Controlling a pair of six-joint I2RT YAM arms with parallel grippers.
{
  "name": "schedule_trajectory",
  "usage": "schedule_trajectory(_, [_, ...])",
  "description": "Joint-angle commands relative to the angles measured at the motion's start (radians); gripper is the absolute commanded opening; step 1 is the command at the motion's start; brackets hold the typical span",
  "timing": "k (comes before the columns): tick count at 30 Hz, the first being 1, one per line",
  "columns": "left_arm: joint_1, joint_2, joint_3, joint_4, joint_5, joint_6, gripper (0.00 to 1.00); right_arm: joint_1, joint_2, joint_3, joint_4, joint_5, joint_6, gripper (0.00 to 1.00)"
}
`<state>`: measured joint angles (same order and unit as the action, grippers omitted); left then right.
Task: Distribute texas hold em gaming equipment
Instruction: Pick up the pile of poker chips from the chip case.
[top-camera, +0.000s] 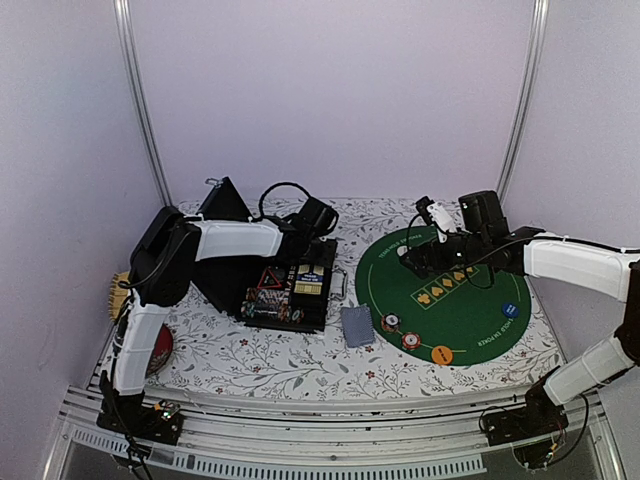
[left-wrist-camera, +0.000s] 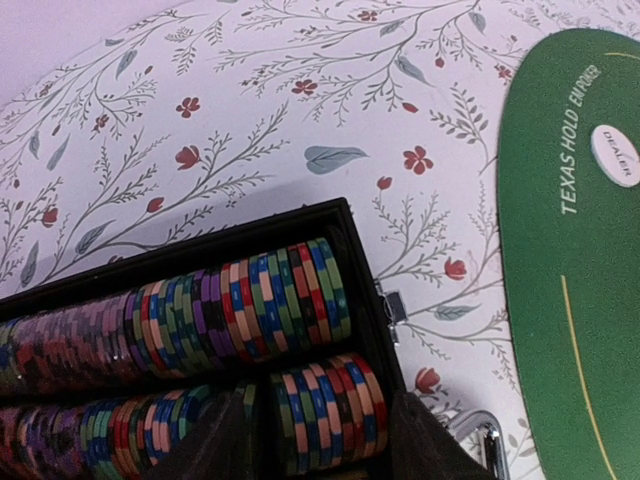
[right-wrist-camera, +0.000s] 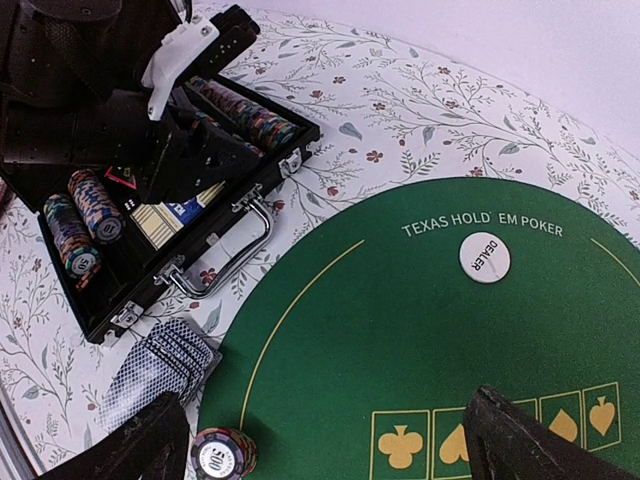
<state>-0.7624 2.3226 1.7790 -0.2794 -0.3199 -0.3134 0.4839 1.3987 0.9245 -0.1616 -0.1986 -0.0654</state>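
The desk (left-wrist-camera: 300, 90) has a matt, cloth-like cover printed with leaves and red flowers. The mat (right-wrist-camera: 400, 330) looks like green felt, dull and flat, with pale printed lettering. The case (left-wrist-camera: 200, 245) is black with a low sheen, its handle (right-wrist-camera: 240, 258) bright polished metal. The chips (left-wrist-camera: 250, 305) look smooth and faintly glossy on their striped edges. The white dealer button (right-wrist-camera: 484, 257) looks like smooth plastic, the cards (right-wrist-camera: 160, 365) like printed card stock
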Motion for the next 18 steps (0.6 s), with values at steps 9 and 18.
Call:
schedule_trajectory(9, [-0.011,-0.074,-0.028,-0.04,0.016,0.023,0.6,0.001,0.021,0.031,-0.013,-0.024,-0.006,0.98])
schedule_trajectory(18, [0.013,-0.062,-0.043,-0.028,0.068,-0.012,0.68,0.001,0.024,0.03,-0.019,-0.028,-0.008,0.98])
